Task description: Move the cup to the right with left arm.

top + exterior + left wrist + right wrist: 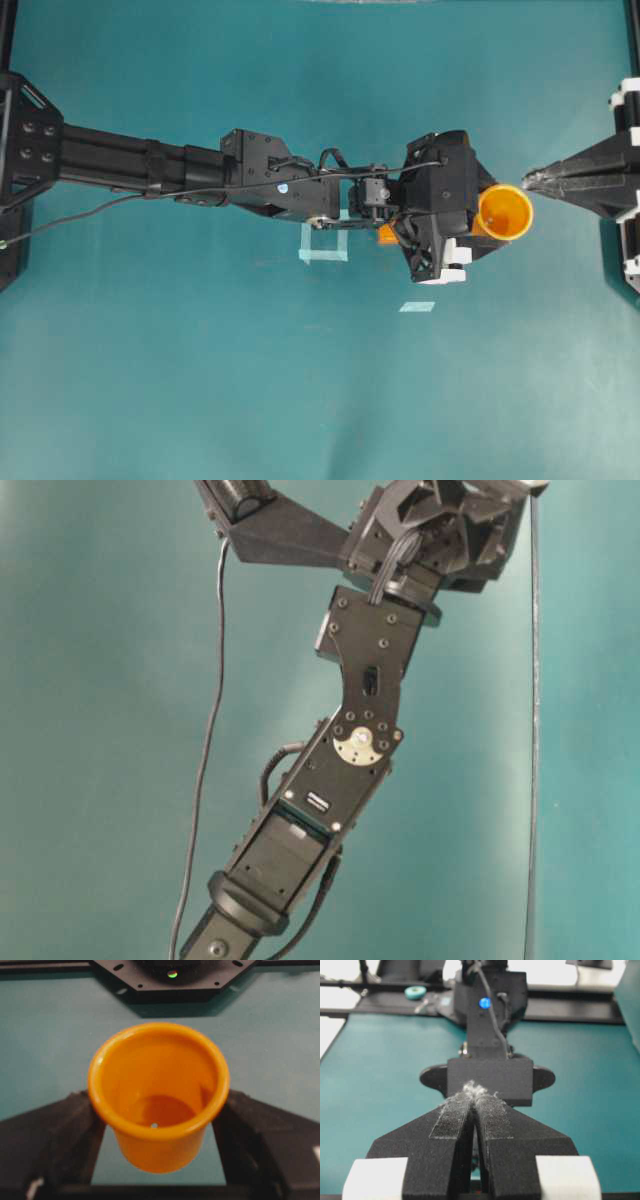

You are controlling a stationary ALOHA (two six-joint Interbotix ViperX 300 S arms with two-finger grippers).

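Note:
The orange-yellow cup [506,212] stands upright right of the table's middle. My left arm [270,180] reaches across from the left, and its gripper [484,216] holds the cup. In the left wrist view the cup [159,1095] sits between the two black fingers [60,1140], which press against its sides just under the rim. My right gripper [527,180] is a pointed wedge at the right edge, its tip close to the cup's rim. Its padded fingertips [451,1115] meet with nothing between them, so the right gripper [472,1099] is shut.
A small orange cube [387,235] peeks out from under the left wrist. A pale tape square [323,244] and a small tape strip [417,306] mark the teal table [300,400]. The left arm [360,730] spans the table-level view.

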